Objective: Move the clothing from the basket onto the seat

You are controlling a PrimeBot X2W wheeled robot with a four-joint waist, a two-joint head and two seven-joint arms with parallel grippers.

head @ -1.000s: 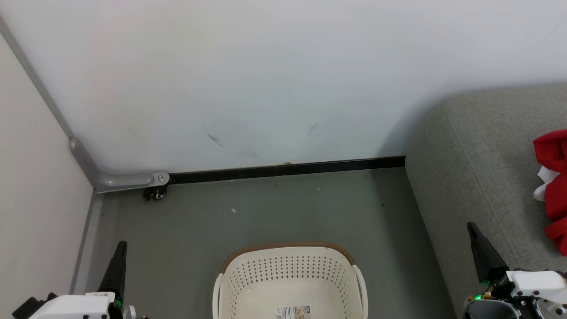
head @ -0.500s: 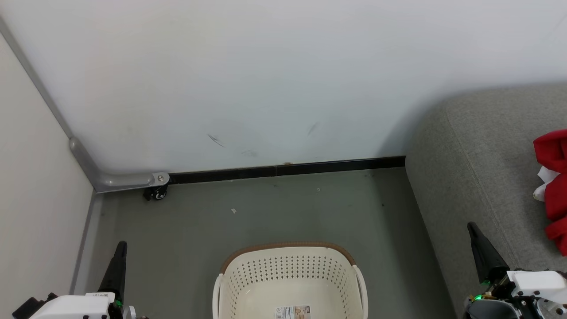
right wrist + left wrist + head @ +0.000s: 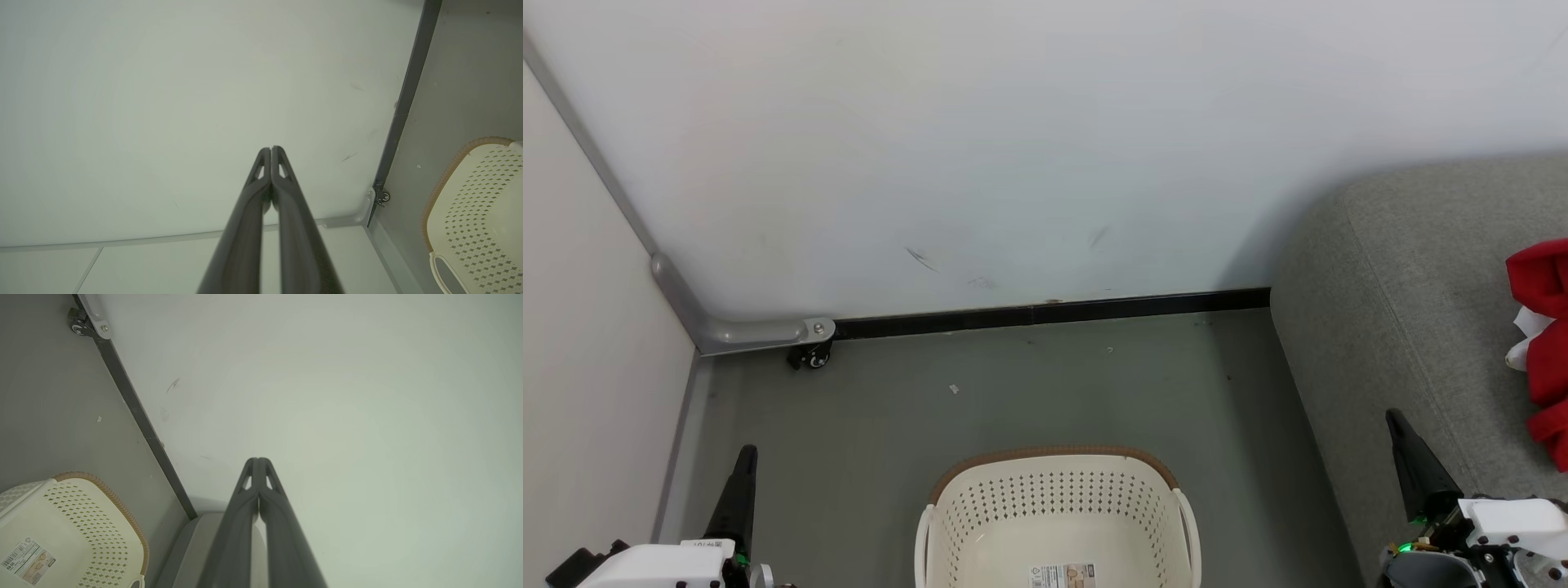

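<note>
**Operator:** Status of the left hand?

**Technician:** The left hand point(image 3: 749, 451) sits at the lower left of the head view, above the floor point(image 3: 1013, 392). Its two fingers are pressed together at the tips. It holds nothing.

**Operator:** Status of the right hand?

**Technician:** The right hand point(image 3: 1393, 416) sits at the lower right, with its tip over the near edge of the seat point(image 3: 1405, 327). Its fingers meet tip to tip, with no gap. It holds nothing.

**Operator:** Location of the clothing?

**Technician:** The clothing point(image 3: 1539, 278) lies on the seat at the right edge of the head view, partly cut off by the frame. It is red, with a white piece showing between the folds. It is apart from the right hand and well apart from the basket point(image 3: 1054, 490).

**Operator:** Location of the basket?

**Technician:** It stands upright on the floor between the two hands, near the seat's side. Its near half is out of frame. A printed label point(image 3: 1062, 574) lies on its inner bottom. The wall point(image 3: 1013, 147) rises behind it.
</note>
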